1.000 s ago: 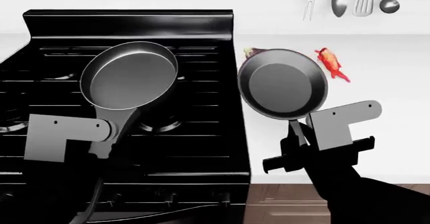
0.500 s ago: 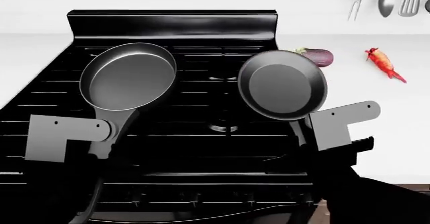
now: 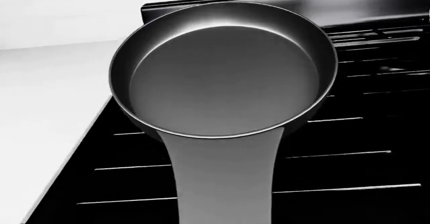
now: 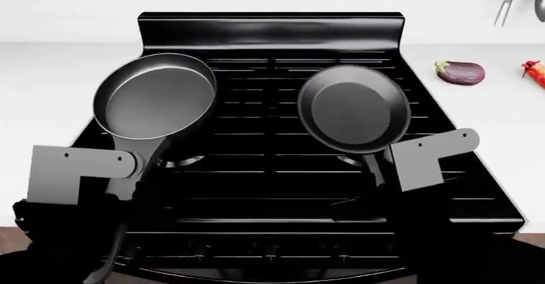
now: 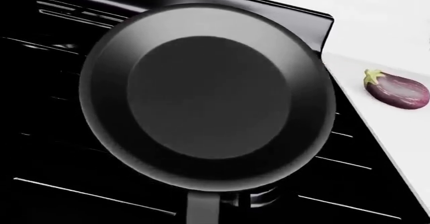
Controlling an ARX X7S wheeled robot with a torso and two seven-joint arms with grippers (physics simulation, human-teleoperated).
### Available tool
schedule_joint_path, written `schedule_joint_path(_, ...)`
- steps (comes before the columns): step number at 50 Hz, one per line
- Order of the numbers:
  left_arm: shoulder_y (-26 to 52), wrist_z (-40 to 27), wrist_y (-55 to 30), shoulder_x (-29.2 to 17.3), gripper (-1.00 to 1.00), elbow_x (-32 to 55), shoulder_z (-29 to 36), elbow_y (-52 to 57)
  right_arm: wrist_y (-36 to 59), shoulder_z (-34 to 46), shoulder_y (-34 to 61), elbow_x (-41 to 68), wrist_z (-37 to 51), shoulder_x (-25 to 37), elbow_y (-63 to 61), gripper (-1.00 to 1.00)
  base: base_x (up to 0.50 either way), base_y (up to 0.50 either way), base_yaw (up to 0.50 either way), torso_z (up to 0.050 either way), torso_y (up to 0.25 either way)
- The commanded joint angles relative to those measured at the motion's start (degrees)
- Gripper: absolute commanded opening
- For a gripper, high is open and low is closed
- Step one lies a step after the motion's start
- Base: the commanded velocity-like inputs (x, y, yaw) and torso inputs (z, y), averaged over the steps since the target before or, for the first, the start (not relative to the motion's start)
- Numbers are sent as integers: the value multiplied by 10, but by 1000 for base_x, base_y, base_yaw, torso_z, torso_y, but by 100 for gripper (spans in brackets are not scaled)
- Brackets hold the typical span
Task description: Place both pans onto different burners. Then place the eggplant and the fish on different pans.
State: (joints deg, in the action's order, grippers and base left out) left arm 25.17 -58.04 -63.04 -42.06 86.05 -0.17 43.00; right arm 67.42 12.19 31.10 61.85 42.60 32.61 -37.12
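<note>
While each claw grips a handle, pans (image 4: 155, 96) (both) hover above burners (image 4: 272, 137).

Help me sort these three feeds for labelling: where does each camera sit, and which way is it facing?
Head view: on the robot's head, facing forward and down at the stove; both arms show, holding the left pan and right pan.
Left wrist view: near the left pincer, looking along the handle into the left pan; no robot parts visible.
Right wrist view: near the right pincer, looking over the right pan; no robot parts visible.
Shared: the eggplant appears in head and right wrist views.
</note>
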Motion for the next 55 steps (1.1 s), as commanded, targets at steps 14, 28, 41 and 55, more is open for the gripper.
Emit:
schedule_joint_path(14,26,-9,11,-11,-100,3,-10,3,17,-39,28,-1,37,0,-3,-100,157,0,0,1,3)
schedule_joint_path(28,27,-12,17,-14,-100,8,-10,4,33,-48,45,3,39,20,36,-100,36,0,0,1,5)
schedule_joint_path(41,18,-5,23,-17,-100,-1,-11,2,58,-75,27,39,51,45,51,-100,0,0,0,2,3)
schedule_joint_path(55,13,-4,27,-19,-100,-3,-8,1,60,-92,-7,74,69,56,15,-100,0,0,0,1,3)
